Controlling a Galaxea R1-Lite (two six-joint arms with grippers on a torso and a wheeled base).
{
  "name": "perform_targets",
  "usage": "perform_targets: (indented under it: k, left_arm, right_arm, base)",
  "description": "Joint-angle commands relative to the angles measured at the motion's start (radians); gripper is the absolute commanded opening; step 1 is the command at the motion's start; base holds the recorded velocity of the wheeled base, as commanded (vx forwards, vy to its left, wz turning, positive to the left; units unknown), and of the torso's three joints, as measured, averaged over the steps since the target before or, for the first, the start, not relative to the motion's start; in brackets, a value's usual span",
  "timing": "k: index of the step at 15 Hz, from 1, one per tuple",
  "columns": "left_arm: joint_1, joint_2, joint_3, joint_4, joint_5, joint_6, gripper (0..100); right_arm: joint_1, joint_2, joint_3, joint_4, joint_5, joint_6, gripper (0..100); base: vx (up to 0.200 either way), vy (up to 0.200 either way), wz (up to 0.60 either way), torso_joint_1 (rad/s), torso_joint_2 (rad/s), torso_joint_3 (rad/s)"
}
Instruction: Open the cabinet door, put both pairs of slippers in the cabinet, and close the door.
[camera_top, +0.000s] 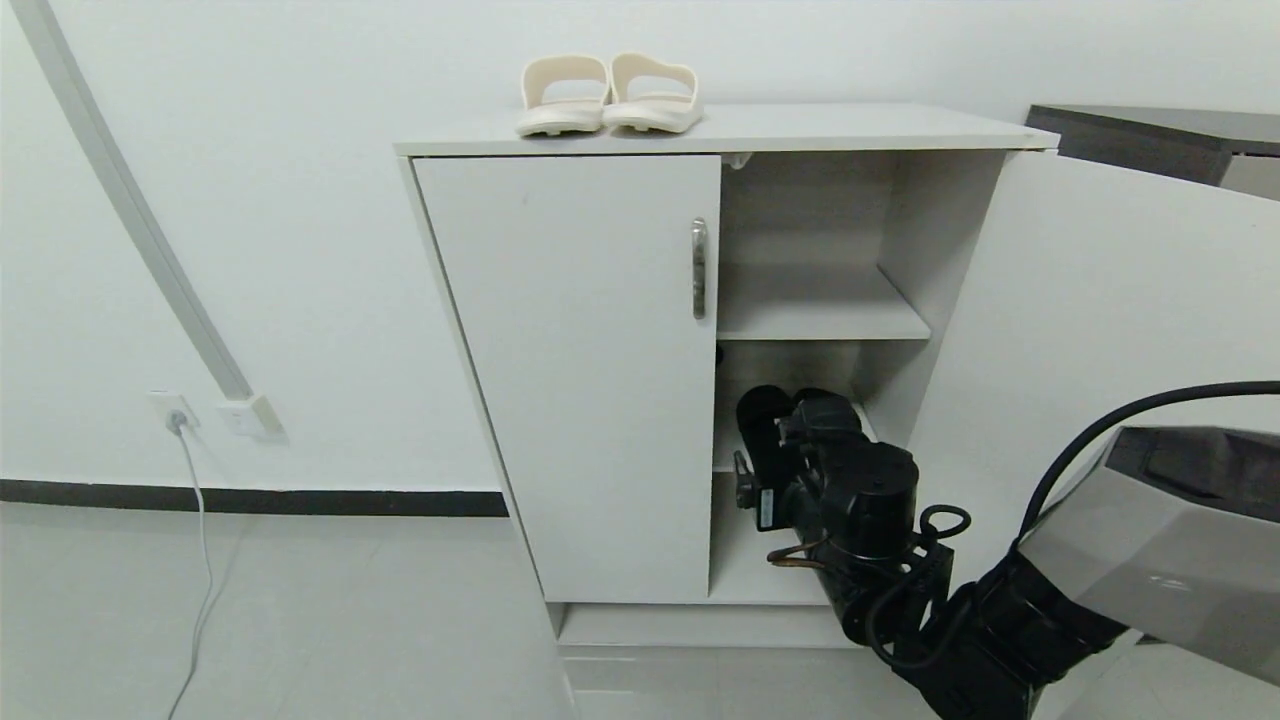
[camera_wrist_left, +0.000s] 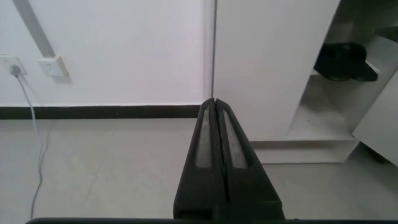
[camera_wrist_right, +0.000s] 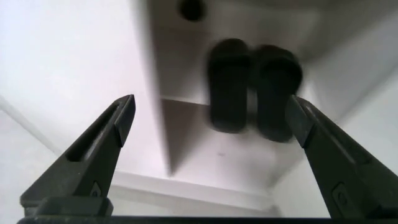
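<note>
— Where is the right gripper (camera_wrist_right: 210, 106)?
— In front of the cabinet's open side. Its fingers are spread wide and hold nothing. The black slippers (camera_wrist_right: 277, 87) lie straight ahead of it on a lower shelf, side by side and well beyond the fingers.
— So that pair looks placed. And the left gripper (camera_wrist_left: 214, 102)?
— Pressed shut on nothing, low, out in front of the closed door (camera_top: 560, 400).
— What remains?
— The beige slippers (camera_top: 650, 100). They sit on the cabinet top (camera_top: 850, 125), well above the right gripper and off toward the robot's left. Their long axis runs from the front edge back toward the wall.
— Then I'd judge the right arm nearer. It would have to rise.
</note>
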Motion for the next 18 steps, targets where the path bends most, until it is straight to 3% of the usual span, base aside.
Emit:
perform_targets:
  k: [1,9,18]
  left_arm:
    - [0.000,0.001,0.000,0.000,0.002,0.000,0]
    - [0.000,0.002,0.000,-0.001,0.002,-0.005,0]
    - [0.000,0.001,0.000,-0.001,0.002,-0.005,0]
  right_arm:
    - [0.001,0.003,0.001,-0.001,0.000,0.000,100]
    - [0.001,0.004,0.004,-0.018,-0.012,-0.002,100]
    - [-0.001,0.014,0.084,-0.132,-0.005,-0.060,100]
  base:
    - [0.000,0.200,0.00,-0.007,0.00,0.002]
    - [0.000,0.200,0.00,0.003,0.00,0.002]
    - [0.000,0.000,0.00,0.000,0.00,0.000]
